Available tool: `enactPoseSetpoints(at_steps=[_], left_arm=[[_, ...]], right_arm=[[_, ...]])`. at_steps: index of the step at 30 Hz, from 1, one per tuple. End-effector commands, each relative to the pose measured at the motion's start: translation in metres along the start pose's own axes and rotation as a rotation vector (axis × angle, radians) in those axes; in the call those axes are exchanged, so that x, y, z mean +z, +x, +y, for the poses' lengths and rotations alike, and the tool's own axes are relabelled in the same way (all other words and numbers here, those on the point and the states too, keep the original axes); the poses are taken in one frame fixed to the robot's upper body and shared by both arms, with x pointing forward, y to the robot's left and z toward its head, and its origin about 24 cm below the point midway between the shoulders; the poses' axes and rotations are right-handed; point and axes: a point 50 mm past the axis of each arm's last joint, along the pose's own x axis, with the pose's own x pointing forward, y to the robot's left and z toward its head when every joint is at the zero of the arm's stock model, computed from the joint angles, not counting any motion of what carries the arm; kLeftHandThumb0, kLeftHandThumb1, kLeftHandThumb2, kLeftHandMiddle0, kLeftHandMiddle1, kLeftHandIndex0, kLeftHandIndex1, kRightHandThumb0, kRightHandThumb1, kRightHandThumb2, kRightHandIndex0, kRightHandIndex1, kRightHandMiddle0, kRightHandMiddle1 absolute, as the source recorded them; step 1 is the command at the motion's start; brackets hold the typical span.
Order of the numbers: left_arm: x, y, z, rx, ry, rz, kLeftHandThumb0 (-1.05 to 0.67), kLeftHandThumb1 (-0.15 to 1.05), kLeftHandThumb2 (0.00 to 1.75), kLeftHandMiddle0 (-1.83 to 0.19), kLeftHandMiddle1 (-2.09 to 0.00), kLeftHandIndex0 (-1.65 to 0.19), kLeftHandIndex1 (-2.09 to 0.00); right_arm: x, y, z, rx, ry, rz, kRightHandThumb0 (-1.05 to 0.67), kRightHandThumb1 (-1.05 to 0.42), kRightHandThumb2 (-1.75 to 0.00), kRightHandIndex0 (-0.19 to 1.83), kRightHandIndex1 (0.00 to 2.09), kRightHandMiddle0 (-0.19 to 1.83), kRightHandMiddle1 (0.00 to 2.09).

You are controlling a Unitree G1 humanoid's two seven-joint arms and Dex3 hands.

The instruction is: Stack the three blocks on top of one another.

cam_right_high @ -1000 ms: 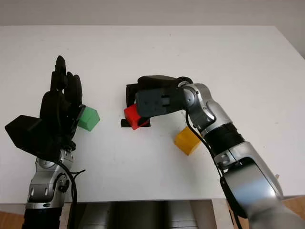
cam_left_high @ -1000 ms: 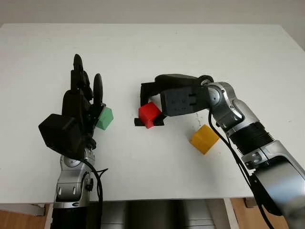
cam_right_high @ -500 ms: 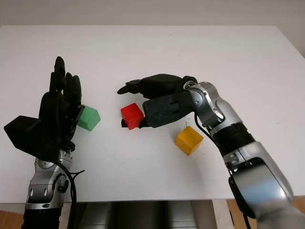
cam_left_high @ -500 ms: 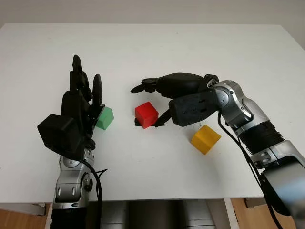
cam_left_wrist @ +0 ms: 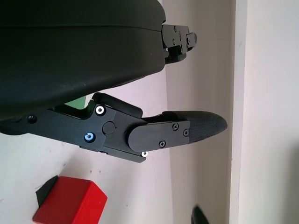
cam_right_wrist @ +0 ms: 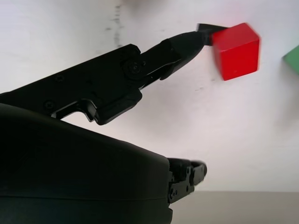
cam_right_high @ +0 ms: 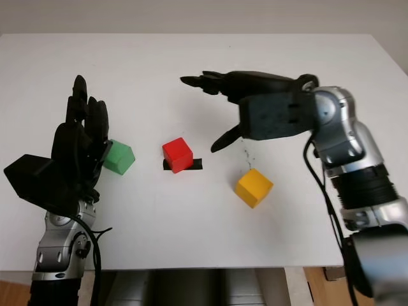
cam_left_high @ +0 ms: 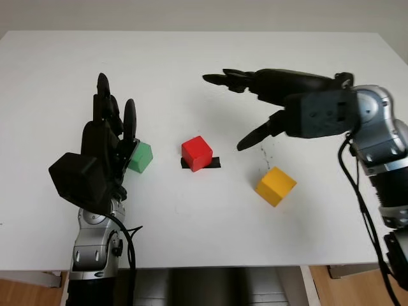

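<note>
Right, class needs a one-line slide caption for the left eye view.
Open right hand raised above the white table, red block on a black marker, yellow block nearby, green block beside open left hand.

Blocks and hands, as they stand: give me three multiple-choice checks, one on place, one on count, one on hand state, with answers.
1. The red block sits on:
A. a black mark on the table
B. the yellow block
C. the green block

2. How many blocks are stacked on another?
A. two
B. none
C. three

3. The right hand is:
A. shut on the red block
B. shut on the yellow block
C. open above the table

Answers:
1 A, a black patch shows under the red block.
2 B, the red, yellow block and green block each lie alone on the table.
3 C, it holds nothing.
</note>
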Motion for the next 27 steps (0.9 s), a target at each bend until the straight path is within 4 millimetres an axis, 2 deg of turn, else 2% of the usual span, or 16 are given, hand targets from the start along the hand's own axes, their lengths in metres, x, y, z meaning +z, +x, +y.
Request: enactPoseSetpoints(at_steps=[1,7,12,19,27], left_arm=[[0.003,-0.002,0.003,0.001,0.006,-0.007,-0.67,1.05,0.5,0.11,-0.05,0.06,-0.05],[0.005,-0.001,0.006,-0.003,-0.007,-0.006,-0.68,1.05,0.48,0.12,-0.05,0.07,-0.05],[0.007,0.0,0.008,-0.017,-0.007,-0.015,-0.69,1.05,0.47,0.13,-0.05,0.08,-0.05],[0.01,0.002,0.008,-0.02,0.001,-0.02,-0.69,1.05,0.49,0.11,-0.06,0.06,-0.06],[0.008,0.0,0.01,-0.031,-0.004,-0.006,-0.67,1.05,0.53,0.14,-0.05,0.09,-0.04]], right_arm=[[0.001,-0.014,-0.005,-0.004,-0.027,-0.013,-0.62,-0.87,-0.05,0.15,0.12,0.37,0.16],[-0.002,-0.044,-0.004,0.077,-0.145,-0.055,-0.58,-0.85,-0.05,0.17,0.08,0.38,0.1],[-0.008,-0.06,0.005,0.125,-0.2,-0.027,-0.59,-0.84,-0.05,0.15,0.06,0.35,0.07],[-0.008,-0.066,0.026,0.181,-0.258,-0.021,-0.59,-0.83,-0.05,0.13,0.05,0.41,0.09],[-0.009,-0.064,0.051,0.198,-0.341,-0.07,-0.62,-0.84,-0.06,0.07,0.03,0.33,0.04]])
